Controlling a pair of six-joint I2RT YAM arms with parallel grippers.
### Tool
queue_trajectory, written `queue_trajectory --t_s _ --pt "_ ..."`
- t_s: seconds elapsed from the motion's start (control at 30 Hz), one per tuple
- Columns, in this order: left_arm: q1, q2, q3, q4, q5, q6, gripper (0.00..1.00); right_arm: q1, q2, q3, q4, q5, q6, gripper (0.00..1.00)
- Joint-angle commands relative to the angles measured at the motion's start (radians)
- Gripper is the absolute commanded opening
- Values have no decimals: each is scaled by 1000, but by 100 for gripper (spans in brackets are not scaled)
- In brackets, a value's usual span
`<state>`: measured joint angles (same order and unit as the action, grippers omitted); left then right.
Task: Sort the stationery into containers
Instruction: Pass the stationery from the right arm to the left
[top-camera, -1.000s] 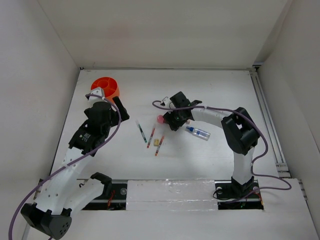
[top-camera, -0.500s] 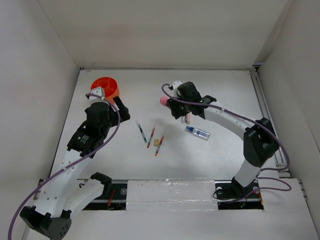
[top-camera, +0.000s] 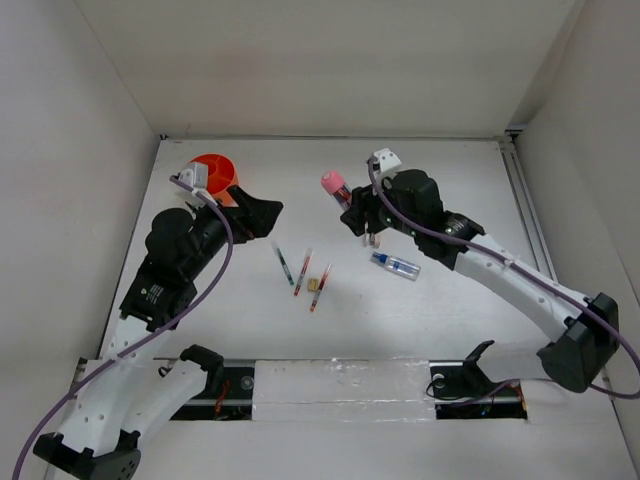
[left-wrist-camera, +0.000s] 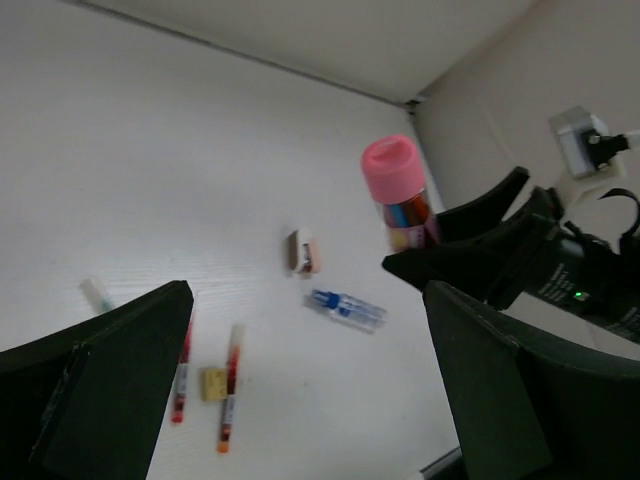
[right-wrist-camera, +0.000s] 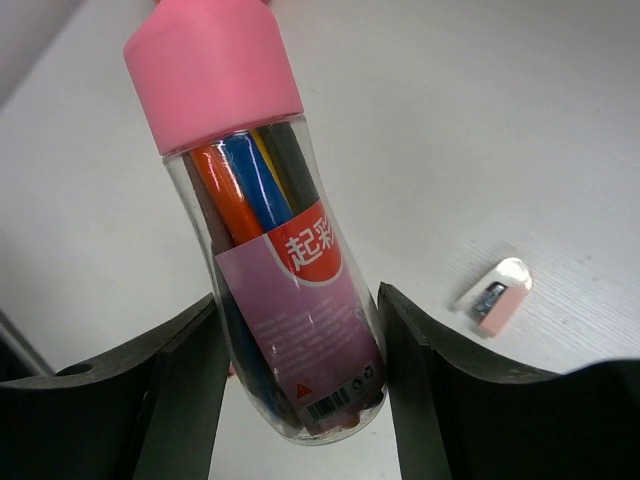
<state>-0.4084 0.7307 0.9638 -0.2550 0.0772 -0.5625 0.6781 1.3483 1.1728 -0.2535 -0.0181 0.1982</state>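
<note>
Right wrist view: the right tool (right-wrist-camera: 300, 395) pinches the pink-capped tube (right-wrist-camera: 265, 230) low on its body, one finger on each side, with the cap end free. This low hold leaves the cap and most of the length clear. I judge that suits passing the tube to the left tool without the fingers getting in its way.

Top external view: the tube is off the counter (top-camera: 450, 170), tilted, and well to the right of the orange tub (top-camera: 215, 165), which stands toward the far left corner. Judged step: bringing the tube up to meet the left tool, delivery not yet made.

The left tool (top-camera: 262, 212) is spread wide and holds nothing. It hovers just beside the tub, probably to take hold of the raised tube.

Three pens (top-camera: 302, 272), the tan cube (top-camera: 314, 284), the blue-capped tube (top-camera: 396, 265) and a small pink-and-white item (top-camera: 373, 238) lie on the counter between the arms, unsorted. The tub looks empty.
</note>
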Motion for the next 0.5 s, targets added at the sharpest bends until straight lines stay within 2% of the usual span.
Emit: queue_trajectory --t_s 0.0,0.17,0.47 --pt "3 -7 6 200 199 -57 100 27 -73 -12 148 -40 69 0" --pt "3 -7 -65 384 317 -115 100 61 -106 -12 148 -40 116 0" --pt "3 48 -109 458 357 -146 100 130 -86 20 183 -62 148 0"
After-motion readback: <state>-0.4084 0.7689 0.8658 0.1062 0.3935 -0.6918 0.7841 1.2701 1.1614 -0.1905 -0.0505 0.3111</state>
